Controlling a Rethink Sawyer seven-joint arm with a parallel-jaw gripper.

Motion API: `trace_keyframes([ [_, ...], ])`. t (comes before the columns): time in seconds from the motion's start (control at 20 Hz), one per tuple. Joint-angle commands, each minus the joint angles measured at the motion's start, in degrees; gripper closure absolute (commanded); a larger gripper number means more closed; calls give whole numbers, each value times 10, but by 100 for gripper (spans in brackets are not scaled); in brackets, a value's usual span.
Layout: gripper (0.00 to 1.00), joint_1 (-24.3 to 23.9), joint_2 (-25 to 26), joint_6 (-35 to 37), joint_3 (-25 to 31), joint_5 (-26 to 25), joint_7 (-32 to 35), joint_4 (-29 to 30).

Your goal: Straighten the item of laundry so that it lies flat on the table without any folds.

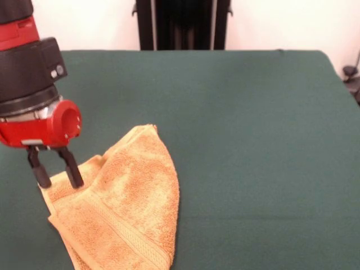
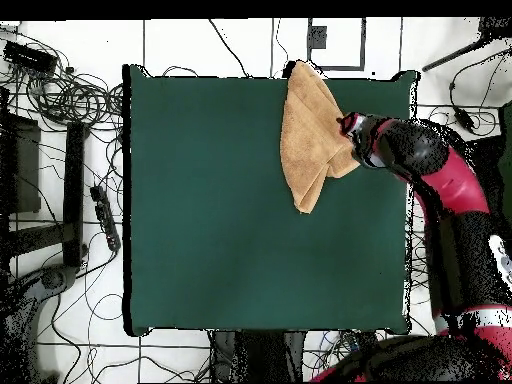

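towel [image 1: 126,205]: folded, lying at bench [image 1: 253,140] edge | gripper [image 1: 56,175]: fingers parted, tips hovering over towel's corner, nothing clamped | towel spread beside and below gripper

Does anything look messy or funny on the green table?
Yes. The towel is folded over itself into a lopsided pointed shape instead of lying flat, and in the overhead view it hangs past the table edge. The gripper is open above its corner.
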Motion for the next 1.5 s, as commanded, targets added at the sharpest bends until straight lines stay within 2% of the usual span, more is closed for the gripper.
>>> trace_keyframes([
  [0.05, 0, 77, 86, -19, 12, 38, 125, -37],
  [0.15, 0, 85, 92, -51, 7, 37, 136, -22],
  [0.3, 0, 89, 100, -53, -1, 33, 129, -11],
  [0.6, 0, 39, 95, -119, 18, -4, 66, 71],
  [0.9, 0, -5, 73, -93, 27, -19, 15, 111],
  [1.15, 0, -19, 78, -70, 32, -18, -4, 93],
  [1.5, 0, -20, 96, -81, 37, -23, -6, 76],
])
